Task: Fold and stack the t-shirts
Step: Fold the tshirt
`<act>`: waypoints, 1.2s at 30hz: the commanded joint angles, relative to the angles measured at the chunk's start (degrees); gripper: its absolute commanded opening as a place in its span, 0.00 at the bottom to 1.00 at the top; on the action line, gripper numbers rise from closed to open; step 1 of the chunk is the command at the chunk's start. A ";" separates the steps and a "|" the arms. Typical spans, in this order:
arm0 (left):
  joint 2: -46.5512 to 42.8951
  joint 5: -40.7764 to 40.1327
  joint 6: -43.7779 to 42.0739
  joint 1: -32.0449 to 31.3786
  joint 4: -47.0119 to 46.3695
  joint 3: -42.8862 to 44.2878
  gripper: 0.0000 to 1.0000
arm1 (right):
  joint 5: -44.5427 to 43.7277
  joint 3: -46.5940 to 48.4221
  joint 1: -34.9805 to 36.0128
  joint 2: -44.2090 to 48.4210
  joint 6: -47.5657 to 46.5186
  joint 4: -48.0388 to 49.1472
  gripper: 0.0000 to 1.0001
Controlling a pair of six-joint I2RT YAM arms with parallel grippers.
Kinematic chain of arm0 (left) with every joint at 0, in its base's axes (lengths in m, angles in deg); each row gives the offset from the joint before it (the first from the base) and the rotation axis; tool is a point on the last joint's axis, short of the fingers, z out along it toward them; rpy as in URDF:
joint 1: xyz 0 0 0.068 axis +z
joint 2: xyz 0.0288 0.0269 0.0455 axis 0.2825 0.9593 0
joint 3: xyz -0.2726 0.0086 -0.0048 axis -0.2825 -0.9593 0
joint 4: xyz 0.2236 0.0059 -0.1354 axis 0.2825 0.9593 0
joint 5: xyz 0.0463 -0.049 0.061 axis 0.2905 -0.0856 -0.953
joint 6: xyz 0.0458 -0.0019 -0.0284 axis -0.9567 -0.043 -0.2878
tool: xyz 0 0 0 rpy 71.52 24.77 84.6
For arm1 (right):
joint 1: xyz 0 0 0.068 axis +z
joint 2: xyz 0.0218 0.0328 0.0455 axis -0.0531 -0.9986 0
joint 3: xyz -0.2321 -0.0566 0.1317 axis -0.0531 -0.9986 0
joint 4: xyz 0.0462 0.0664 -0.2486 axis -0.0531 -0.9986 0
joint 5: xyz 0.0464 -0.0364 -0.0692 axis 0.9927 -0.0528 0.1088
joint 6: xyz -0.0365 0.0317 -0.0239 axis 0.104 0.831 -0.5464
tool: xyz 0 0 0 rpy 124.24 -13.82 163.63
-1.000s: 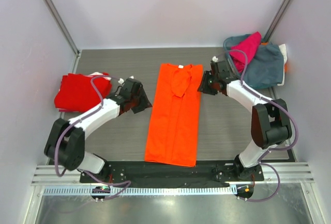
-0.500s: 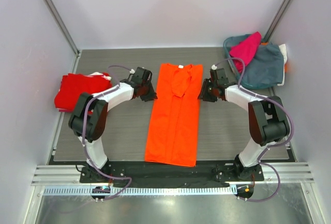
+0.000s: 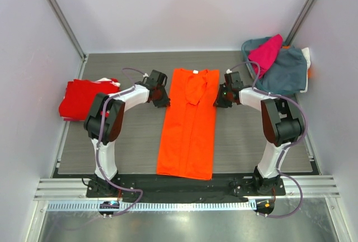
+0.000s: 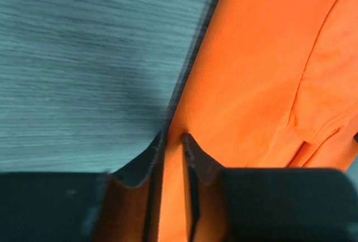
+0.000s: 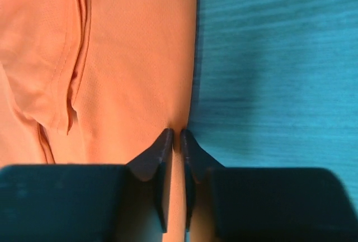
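Observation:
The bright orange t-shirt lies in a long folded strip down the middle of the table, collar end at the far side. My left gripper is shut on its left edge near the top. On the opposite side my right gripper is shut on the right edge. A folded red t-shirt rests at the left. The magenta t-shirt lies on a heap at the far right.
A grey-blue garment sits under the magenta t-shirt in the far right corner, with a white piece at its right. Walls close in the table on three sides. A metal rail runs along the near edge.
Both grippers have moved down to the orange t-shirt's upper edges and closed on the fabric. The left arm swung right, away from the red t-shirt.

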 commanded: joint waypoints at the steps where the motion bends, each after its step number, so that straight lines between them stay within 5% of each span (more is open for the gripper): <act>1: 1.27 -0.77 -0.69 1.50 0.25 2.43 0.17 | -0.65 2.87 -0.09 -2.00 0.24 0.72 0.15; 6: 3.55 -0.60 0.45 3.43 -0.71 4.36 0.01 | -1.27 7.51 -0.35 -6.03 1.39 0.80 0.06; 16: 10.06 3.96 1.68 7.21 -2.82 11.75 0.09 | -0.48 20.17 -1.32 -16.22 3.76 0.01 0.08; 18: 9.54 4.50 1.51 7.21 -3.44 12.10 0.21 | 0.31 22.98 -1.76 -17.11 3.94 -0.34 0.13; 22: 5.85 5.90 1.16 7.13 -3.97 9.22 0.34 | 2.59 23.27 -1.67 -15.72 4.11 -0.43 0.42; 26: -1.70 5.38 1.16 6.86 -4.67 0.26 0.39 | 3.12 17.30 -1.15 -10.10 3.85 -0.25 0.50; 36: -23.94 7.82 1.42 4.49 -8.28 -28.56 0.43 | 2.24 -14.66 2.72 13.10 5.42 0.36 0.52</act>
